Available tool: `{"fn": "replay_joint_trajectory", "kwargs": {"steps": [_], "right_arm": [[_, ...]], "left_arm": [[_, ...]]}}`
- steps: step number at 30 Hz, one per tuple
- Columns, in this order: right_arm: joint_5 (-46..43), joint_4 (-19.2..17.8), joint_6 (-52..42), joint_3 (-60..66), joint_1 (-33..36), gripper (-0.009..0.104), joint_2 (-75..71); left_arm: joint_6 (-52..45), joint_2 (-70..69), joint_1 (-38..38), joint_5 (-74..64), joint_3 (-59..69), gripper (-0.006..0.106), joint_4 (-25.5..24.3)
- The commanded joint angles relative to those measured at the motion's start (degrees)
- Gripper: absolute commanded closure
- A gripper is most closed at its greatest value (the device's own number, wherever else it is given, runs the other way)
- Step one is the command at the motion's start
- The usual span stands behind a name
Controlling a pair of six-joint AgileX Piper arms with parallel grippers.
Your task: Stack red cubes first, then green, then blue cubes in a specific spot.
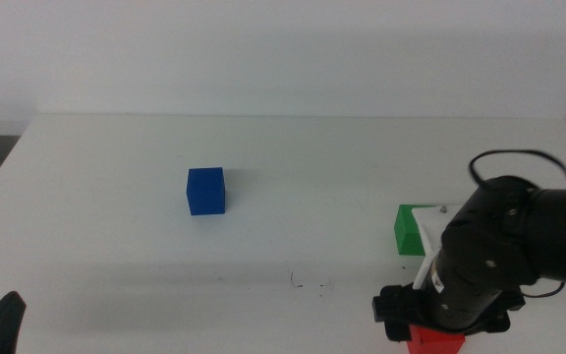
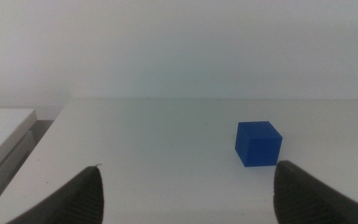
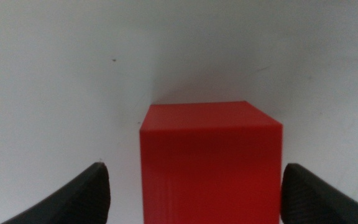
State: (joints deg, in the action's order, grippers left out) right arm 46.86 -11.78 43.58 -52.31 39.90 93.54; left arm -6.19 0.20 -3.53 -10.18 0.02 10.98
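Right hand (image 3: 191,199) hanging low over the red cube (image 3: 211,163), jaws spread wide with the cube sitting squarely between them and a clear gap on the left side only. Not yet gripping anything; looking like a lineup for a first pickup, since red goes down first in the stack. Straddling the cube this way probably lets both jaws close on opposite faces without nudging it askew.

Seen from the middle camera, showing only a sliver of the red cube (image 1: 433,341) beneath the dark wrist, resting on the white counter (image 1: 293,167). Green cube (image 1: 408,229) sitting just beyond the right hand and slightly to its inner side, partly hidden behind the arm, close enough that the wrist may need care on lifting. Blue cube (image 1: 205,191) lying well apart, far off toward the left arm's side.

Left hand (image 2: 185,196) waiting at the near counter edge, jaws wide and holding nothing, with the blue cube (image 2: 258,143) ahead of it and toward its right jaw.

Red cube appearing matte, plain-faced, sharp-edged, bright and uniform in colour, standing flat and square to the right hand. Small dark marks, perhaps for the stacking spot, showing near the middle of the counter.
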Motion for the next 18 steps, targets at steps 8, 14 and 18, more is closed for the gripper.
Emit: {"fn": "replay_joint_trajectory", "kwargs": {"steps": [8, 14, 18], "right_arm": [[0.09, -0.61, 1.66, -0.44, -1.02, 0.080, 3.17], [11.46, -1.02, 4.29, -11.04, 1.46, 0.092, 3.34], [13.94, -2.53, 6.48, -21.80, 3.24, 0.091, 7.82]], "left_arm": [[0.06, -0.20, 0.06, 0.96, -0.02, 0.007, 0.02], [0.06, -0.20, 0.06, 0.96, -0.02, 0.007, 0.02], [0.06, -0.20, 0.06, 0.96, -0.02, 0.007, 0.02]]}}
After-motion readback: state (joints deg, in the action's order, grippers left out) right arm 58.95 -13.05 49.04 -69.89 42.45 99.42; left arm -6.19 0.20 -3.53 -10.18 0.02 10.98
